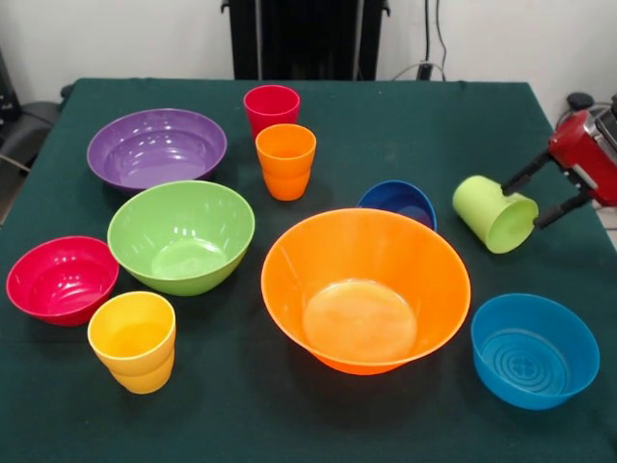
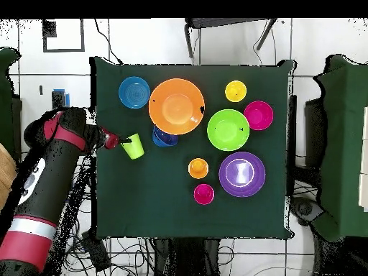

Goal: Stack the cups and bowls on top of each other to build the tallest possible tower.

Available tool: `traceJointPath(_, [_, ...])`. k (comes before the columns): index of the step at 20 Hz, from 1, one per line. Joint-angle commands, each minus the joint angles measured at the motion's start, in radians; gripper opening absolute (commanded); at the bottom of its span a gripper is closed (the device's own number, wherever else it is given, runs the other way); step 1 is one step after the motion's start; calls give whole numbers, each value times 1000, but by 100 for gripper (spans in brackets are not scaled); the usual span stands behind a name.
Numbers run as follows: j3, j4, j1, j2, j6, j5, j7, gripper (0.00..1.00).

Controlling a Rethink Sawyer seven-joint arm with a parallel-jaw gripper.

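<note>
Sideways, light green cup (image 1: pixel 495 214) in gripper (image 1: pixel 546 197).

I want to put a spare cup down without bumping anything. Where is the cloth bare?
Bare: the strip beyond the purple bowl and red cup on the robot's side. Crowded: around the orange bowl, with the dark blue bowl and green cup in the gripper.

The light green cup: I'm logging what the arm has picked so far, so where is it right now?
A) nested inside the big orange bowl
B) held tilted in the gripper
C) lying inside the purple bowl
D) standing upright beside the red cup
B: the gripper holds the light green cup, which is tipped on its side near the dark blue bowl.
</note>
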Motion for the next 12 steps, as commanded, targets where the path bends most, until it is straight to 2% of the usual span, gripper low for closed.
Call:
traceJointPath(1, [-10,-40,19,44,117,-40,212,100])
traceJointPath(3, [-24,-75,14,53,166,-28,202,100])
traceJointPath(8, [-26,-84,14,65,160,-7,207,100])
traceJointPath(12, [-43,-76,25,73,187,-15,202,100])
